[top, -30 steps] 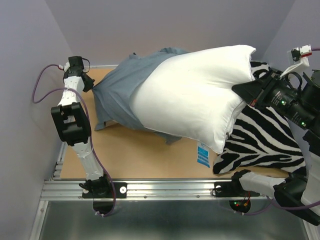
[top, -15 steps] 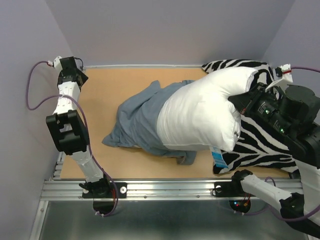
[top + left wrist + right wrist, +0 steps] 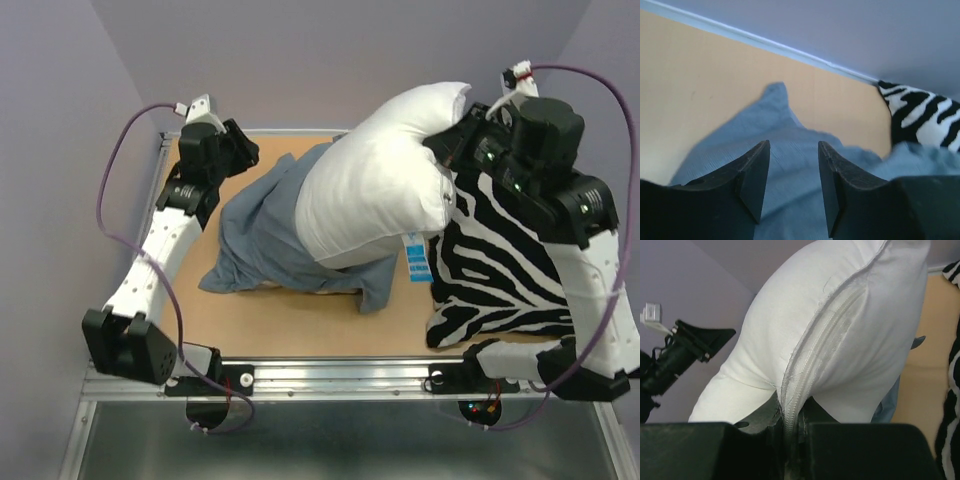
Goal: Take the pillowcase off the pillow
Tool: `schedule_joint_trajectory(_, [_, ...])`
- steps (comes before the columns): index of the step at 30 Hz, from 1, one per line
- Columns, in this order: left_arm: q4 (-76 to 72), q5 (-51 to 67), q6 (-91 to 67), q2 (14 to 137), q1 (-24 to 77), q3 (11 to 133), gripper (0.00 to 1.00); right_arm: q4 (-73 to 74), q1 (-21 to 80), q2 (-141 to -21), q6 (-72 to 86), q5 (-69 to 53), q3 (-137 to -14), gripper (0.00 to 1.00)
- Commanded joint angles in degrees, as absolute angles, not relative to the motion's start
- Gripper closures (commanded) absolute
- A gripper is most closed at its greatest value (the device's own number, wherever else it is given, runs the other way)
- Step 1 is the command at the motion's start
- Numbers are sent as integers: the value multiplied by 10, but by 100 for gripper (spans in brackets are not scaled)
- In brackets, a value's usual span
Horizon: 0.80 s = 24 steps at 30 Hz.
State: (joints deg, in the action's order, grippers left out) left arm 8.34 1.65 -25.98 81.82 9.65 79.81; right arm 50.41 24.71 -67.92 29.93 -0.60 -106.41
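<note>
Right wrist view: right jaws clamp the pillow (image 3: 840,315) along its seam.

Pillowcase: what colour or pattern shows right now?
The pillowcase shows plain blue-grey, no stripes; best in the top external view.

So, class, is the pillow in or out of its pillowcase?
Mostly out: pillow shows bare white, pinched by the right gripper; only its lower end sits in the pillowcase.

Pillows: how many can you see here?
2. The white pillow is raised mid-table, pinched by the right end effector, its lower end inside the pillowcase. The zebra cushion lies on the right. None seems hidden.
</note>
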Motion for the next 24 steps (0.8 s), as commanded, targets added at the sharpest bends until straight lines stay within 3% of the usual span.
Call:
schedule_joint_trajectory(1, [35, -40, -251, 683, 148, 716, 45, 404, 246, -756, 273, -28, -1172, 99])
schedule_joint_trajectory(6, [41, -64, -201, 592, 262, 718, 39, 397, 246, -804, 285, -63, -1229, 99])
schedule_joint_trajectory(7, [48, -73, -194, 587, 310, 738, 35, 390, 246, -810, 289, -68, -1234, 99])
schedule_joint_trajectory(9, [45, -110, -159, 578, 386, 764, 7, 386, 246, -832, 296, -83, -1247, 99])
schedule_joint_trajectory(12, [47, -166, -117, 598, 462, 814, 1, 383, 246, -856, 301, -82, -1251, 100])
schedule_joint_trajectory(20, [84, -460, 54, 741, 726, 979, 1, 380, 247, -886, 309, -68, -1252, 100])
schedule_joint_trajectory(24, [35, -518, 149, 772, 793, 989, 1, 380, 248, -897, 309, -67, -1254, 99])
